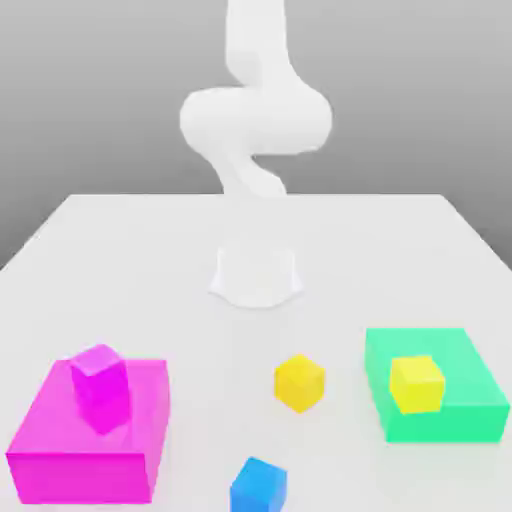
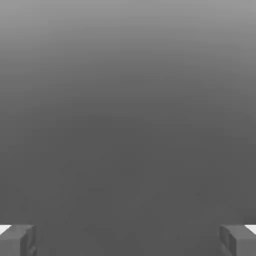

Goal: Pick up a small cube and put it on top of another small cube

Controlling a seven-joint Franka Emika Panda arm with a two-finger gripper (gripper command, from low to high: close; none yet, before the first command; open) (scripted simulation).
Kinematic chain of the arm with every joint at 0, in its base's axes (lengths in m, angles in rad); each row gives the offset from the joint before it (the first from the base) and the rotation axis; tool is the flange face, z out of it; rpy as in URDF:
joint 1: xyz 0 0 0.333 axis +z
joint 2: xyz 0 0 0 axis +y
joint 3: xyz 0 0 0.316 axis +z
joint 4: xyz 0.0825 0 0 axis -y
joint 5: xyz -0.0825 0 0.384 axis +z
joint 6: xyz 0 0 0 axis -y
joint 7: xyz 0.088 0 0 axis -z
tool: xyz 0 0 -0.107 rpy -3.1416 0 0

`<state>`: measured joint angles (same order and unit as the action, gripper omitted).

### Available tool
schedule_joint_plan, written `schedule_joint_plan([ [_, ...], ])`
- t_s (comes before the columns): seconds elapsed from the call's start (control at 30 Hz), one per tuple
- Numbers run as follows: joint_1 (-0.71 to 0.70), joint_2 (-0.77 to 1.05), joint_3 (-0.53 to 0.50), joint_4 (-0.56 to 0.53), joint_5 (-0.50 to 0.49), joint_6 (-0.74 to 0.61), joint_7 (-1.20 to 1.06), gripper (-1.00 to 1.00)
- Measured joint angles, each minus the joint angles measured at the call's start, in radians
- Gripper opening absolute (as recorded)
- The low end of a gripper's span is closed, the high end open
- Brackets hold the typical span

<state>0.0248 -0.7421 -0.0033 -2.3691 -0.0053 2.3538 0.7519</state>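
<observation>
The white table (image 1: 250, 250) stands before a plain grey backdrop, with the arm (image 1: 255, 120) raised well in from its far edge. In the hand view the gripper (image 2: 128, 240) is spread wide and holds nothing, fingertips (image 2: 17, 240) far apart. Taking the yellow cube (image 1: 299, 382) as landmark: a blue cube (image 1: 259, 486) lies nearer the camera, a green block (image 1: 470, 400) carrying a second yellow cube (image 1: 416, 384) lies toward the exterior view's right, and a magenta block (image 1: 60, 450) carrying a magenta cube (image 1: 99, 385) toward its left. Recommended procedure: descend vertically over a free cube, align the jaws square to its faces, then close.

white tabletop (image 1: 120, 260) against a plain grey backdrop (image 1: 90, 90)
</observation>
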Motion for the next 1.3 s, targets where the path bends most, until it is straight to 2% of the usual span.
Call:
schedule_joint_plan([
  [0.4, 0.145, 0.345, -0.039, -0.401, -0.024, 0.311, -0.296, 0.00],
  [0.57, 0.213, 0.553, -0.056, -0.583, -0.023, 0.485, -0.452, 0.00],
  [0.67, 0.225, 0.736, -0.043, -0.611, 0.001, 0.629, -0.512, 0.00],
  [0.83, 0.193, 0.928, -0.002, -0.586, 0.021, 0.787, -0.533, 0.00],
  [0.87, 0.188, 0.952, 0.002, -0.582, 0.021, 0.808, -0.533, -1.00],
  [1.1, 0.186, 0.953, 0.003, -0.582, 0.015, 0.807, -0.529, -1.00],
  [1.3, 0.192, 0.760, -0.007, -0.615, -0.001, 0.647, -0.517, -1.00],
])
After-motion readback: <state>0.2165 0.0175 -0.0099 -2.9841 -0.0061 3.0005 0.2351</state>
